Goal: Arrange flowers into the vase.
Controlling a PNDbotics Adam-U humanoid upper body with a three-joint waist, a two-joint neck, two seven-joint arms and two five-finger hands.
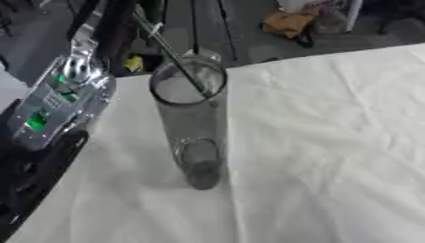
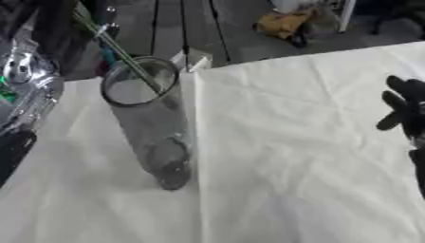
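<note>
A tall clear glass vase [image 1: 192, 118] stands on the white-clothed table [image 1: 332, 142], left of the middle. A thin green flower stem [image 1: 170, 52] slants down from the top left, and its lower end is inside the vase's rim. My left arm [image 1: 58, 99], silver with green lights, rises along the left edge. My left hand [image 1: 124, 23] is a dark shape beside the stem's upper part, and the grip is not visible. The flower's head is out of view. My right hand [image 2: 402, 111] hovers open at the right edge, well clear of the vase.
The table's far edge [image 1: 332, 52] runs just behind the vase, with dark floor beyond it. A yellow-brown bundle [image 1: 286, 23] lies on that floor. The white cloth spreads wide to the right and front of the vase.
</note>
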